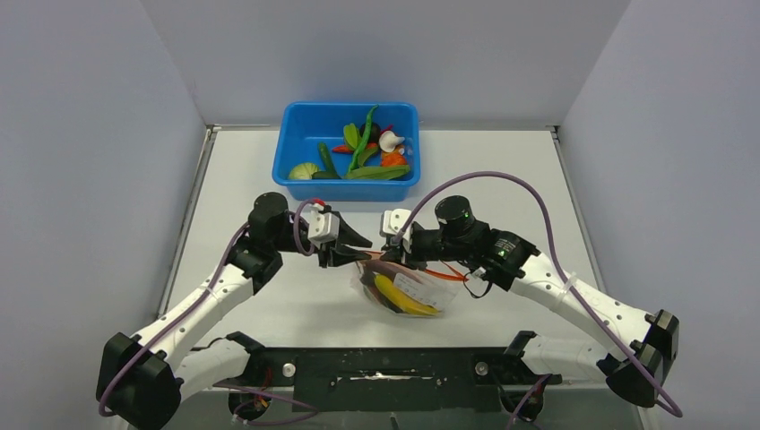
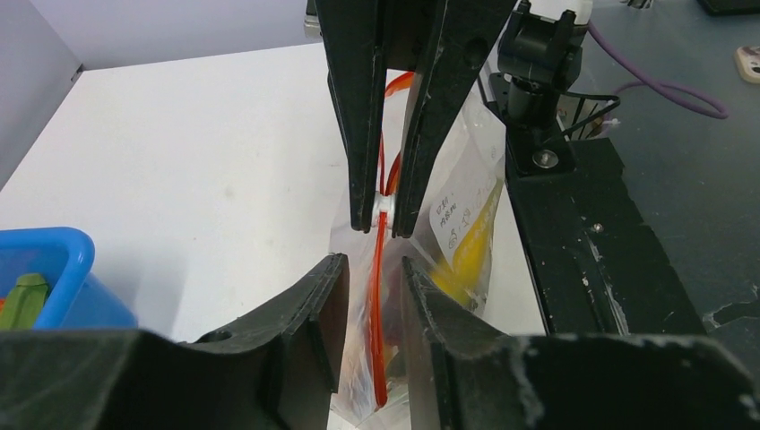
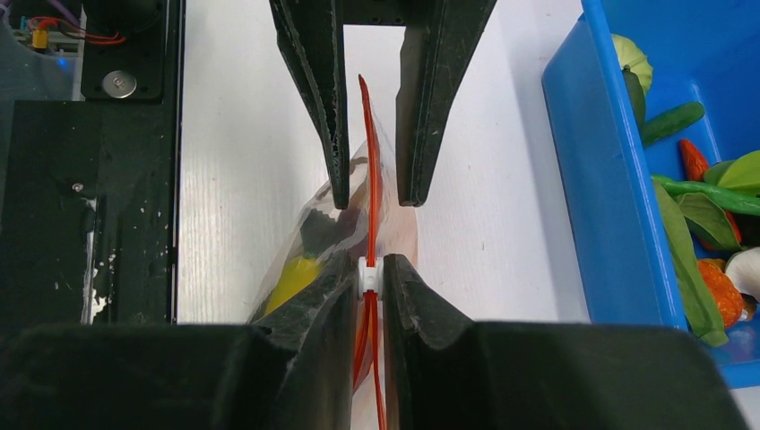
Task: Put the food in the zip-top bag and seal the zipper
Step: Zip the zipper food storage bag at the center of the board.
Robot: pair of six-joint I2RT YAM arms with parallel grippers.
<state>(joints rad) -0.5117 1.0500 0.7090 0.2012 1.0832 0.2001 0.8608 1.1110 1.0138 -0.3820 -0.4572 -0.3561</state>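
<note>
two grippers met nose to nose over the zip-top bag (image 1: 430, 288), which was held up above the white table (image 1: 287, 300) between the arms, near their bases and well apart from the blue tub (image 1: 345, 189) at the far edge. right gripper (image 3: 369, 266) was pressed together on the white slider (image 3: 369, 273) of the zipper (image 3: 367, 134), fingertips pinching it from both sides. left gripper (image 2: 374, 267) was part spread, one finger on each side of the red-orange strip just past the slider and straddling the bag's top edge. gaps showed beside the strip, so it wasn't clamped; contact with the plastic unclear. the strip ran straight on from one gripper into the other. how much of the mouth was sealed: could not tell.

inside the bag: yellow banana (image 1: 401, 297) low down, plus a dark piece (image 3: 314, 228) i couldn't identify through the crinkled plastic, and a white label with writing (image 2: 453, 215) on the side facing the arm bases.

most food was in the tub: long green pods (image 1: 376, 172), a white piece (image 1: 390, 140), an orange piece (image 1: 392, 159), a pale green round slice (image 1: 302, 170) in the near left corner, and green leaves (image 3: 695, 269) by the near wall in the right wrist view.
</note>
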